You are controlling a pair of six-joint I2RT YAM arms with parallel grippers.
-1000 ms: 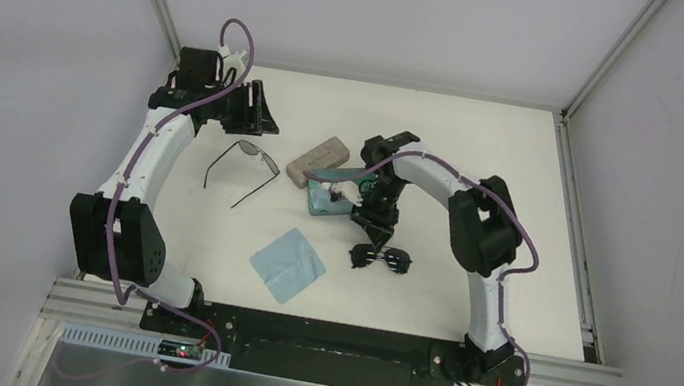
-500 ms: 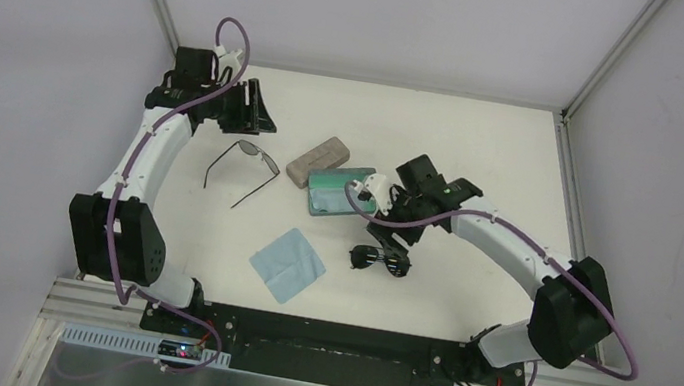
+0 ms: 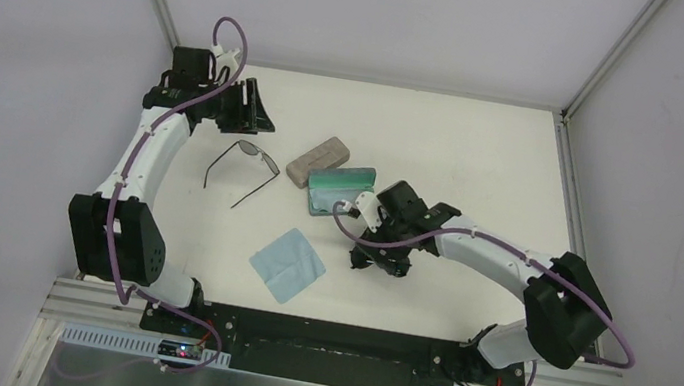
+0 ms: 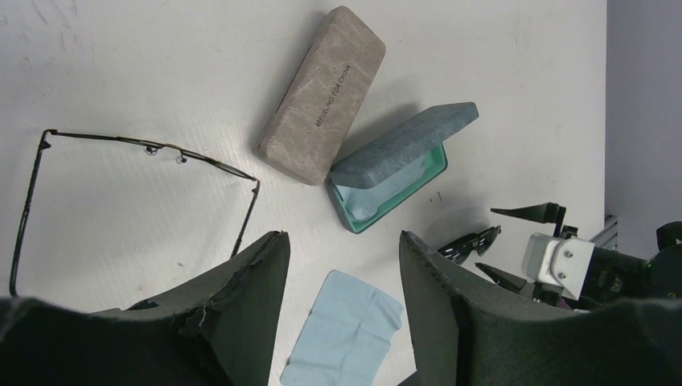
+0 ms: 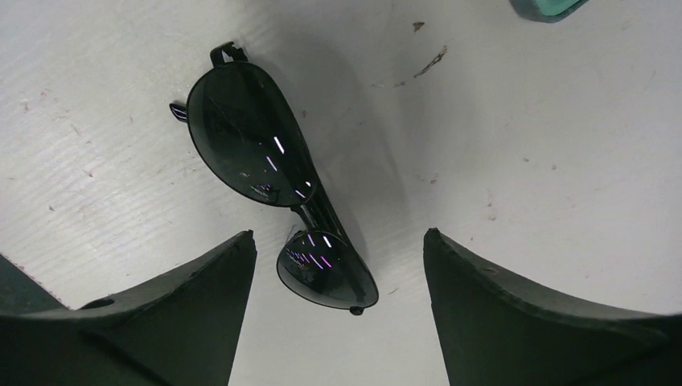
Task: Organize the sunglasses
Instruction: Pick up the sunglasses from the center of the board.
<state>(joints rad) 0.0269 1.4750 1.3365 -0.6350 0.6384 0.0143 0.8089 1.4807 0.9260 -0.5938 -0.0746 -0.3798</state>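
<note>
One pair of sunglasses (image 3: 243, 163) lies with its arms spread on the table left of the cases, and its thin wire frame (image 4: 153, 149) shows in the left wrist view. My left gripper (image 3: 261, 113) hovers open behind it, holding nothing (image 4: 342, 238). A second, folded pair of sunglasses (image 5: 269, 161) with dark lenses lies flat on the table. My right gripper (image 5: 339, 235) is open just above it, one lens lying between the fingertips without touching them. From above, the right gripper (image 3: 379, 249) hides most of that pair (image 3: 361, 261).
A shut beige case (image 3: 316, 159) lies beside an open blue case (image 3: 340, 191) with a teal inside (image 4: 394, 181). A light blue cloth (image 3: 287, 264) lies flat near the front. The table's metal rails run along the front and right sides.
My right arm turned its gripper above the folded sunglasses, and its jaws opened wider. The blue case stays open. The left arm hardly moved.
</note>
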